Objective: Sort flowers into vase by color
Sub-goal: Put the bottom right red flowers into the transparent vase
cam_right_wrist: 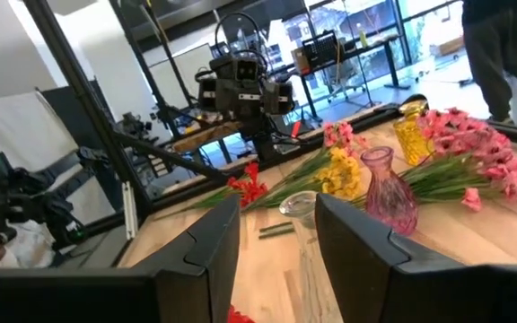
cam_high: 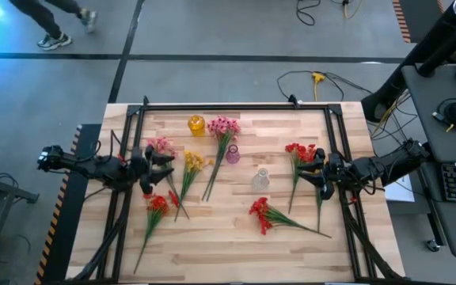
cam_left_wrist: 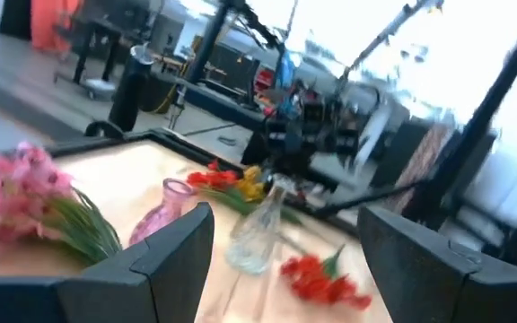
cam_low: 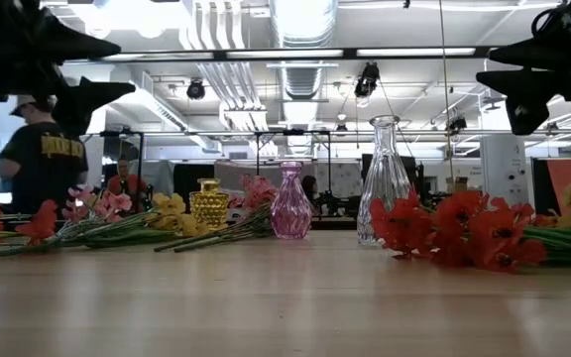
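Flower sprays lie flat on the table. A big pink spray [cam_high: 223, 127] and a small pink one [cam_high: 161, 145] lie toward the far side, with a yellow spray [cam_high: 194, 162] between them. Red sprays lie at left [cam_high: 157, 204], at right [cam_high: 301, 150] and near the front [cam_high: 261, 214]. Three small vases stand upright: yellow [cam_high: 195, 124], pink [cam_high: 233, 153] and clear glass [cam_high: 260, 179]. My left gripper [cam_high: 163, 166] hovers open beside the small pink spray. My right gripper [cam_high: 311, 168] hovers open at the right red spray. Both fingers' gaps are empty in the wrist views [cam_left_wrist: 285, 269] [cam_right_wrist: 281, 251].
A black frame [cam_high: 236, 105] runs along the table's far edge and down both sides. Bare wood [cam_high: 212, 245] stretches across the near part of the table. Cables lie on the floor beyond the table, and a person walks at the far left. A desk with a keyboard stands to the right.
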